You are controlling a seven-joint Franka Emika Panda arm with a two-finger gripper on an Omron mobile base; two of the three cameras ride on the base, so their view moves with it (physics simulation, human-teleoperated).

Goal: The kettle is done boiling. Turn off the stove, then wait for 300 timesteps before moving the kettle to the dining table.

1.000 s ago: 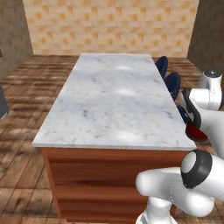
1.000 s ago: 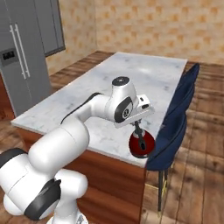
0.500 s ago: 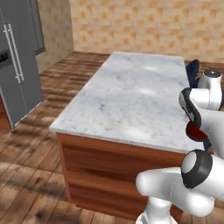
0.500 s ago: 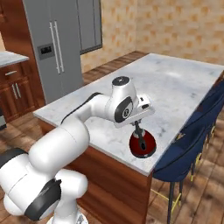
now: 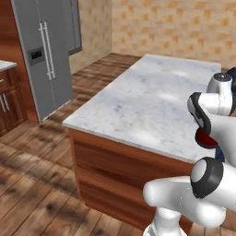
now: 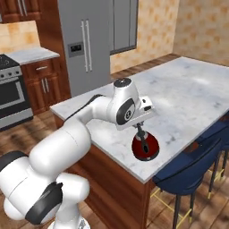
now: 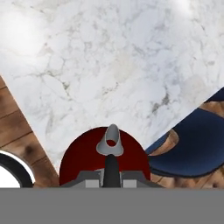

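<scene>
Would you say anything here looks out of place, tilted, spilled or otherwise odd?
Nothing stands out. The red kettle hangs upright by its handle from the shut gripper, above the near edge of the dining table. No spill shows on the marble, and the blue stools stand tucked in beside it.

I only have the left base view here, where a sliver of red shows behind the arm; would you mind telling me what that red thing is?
Observer: It is the kettle, hanging from the gripper by its dark handle, as the right base view shows.
Operator: Is it over the dining table yet?
Observer: Yes, it hangs above the dining table near the corner closest to the robot; whether it touches the marble I cannot tell.
Operator: Is anything close to it on that side?
Observer: A blue chair stands just past the table edge beside the kettle, and the hand view shows its seat right next to the red body.
</scene>
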